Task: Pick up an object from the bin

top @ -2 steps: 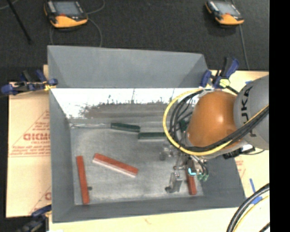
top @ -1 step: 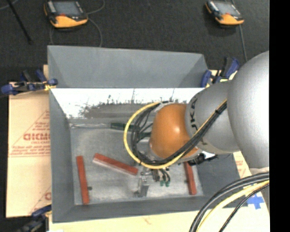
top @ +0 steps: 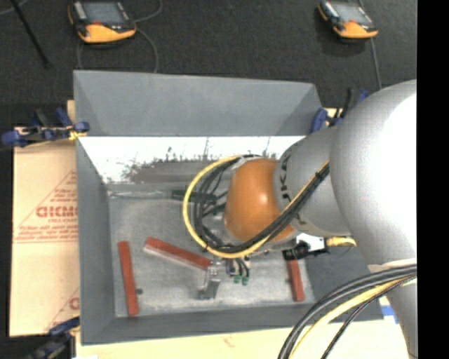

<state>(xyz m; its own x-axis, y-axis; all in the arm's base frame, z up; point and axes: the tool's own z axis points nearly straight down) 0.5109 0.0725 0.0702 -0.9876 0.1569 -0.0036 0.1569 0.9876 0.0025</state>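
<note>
Arm (top: 365, 175) hung over the bin (top: 91, 231) from the right | gripper (top: 209, 284) low at the near end of the slanted red stick (top: 175, 254), probably because that end lay clear of the walls | whether open or closed, could not tell | stick flat mid-floor, long axis upper left to lower right | left stick (top: 128, 278) and right stick (top: 296, 279) apart, by the walls

A dark, coarse-textured floor (top: 224, 49) spreads all around under even light, and on it lie one orange-and-black handheld unit (top: 103, 19) and a second handheld unit (top: 347, 19), each trailing a thin dark cable (top: 152, 45).
</note>
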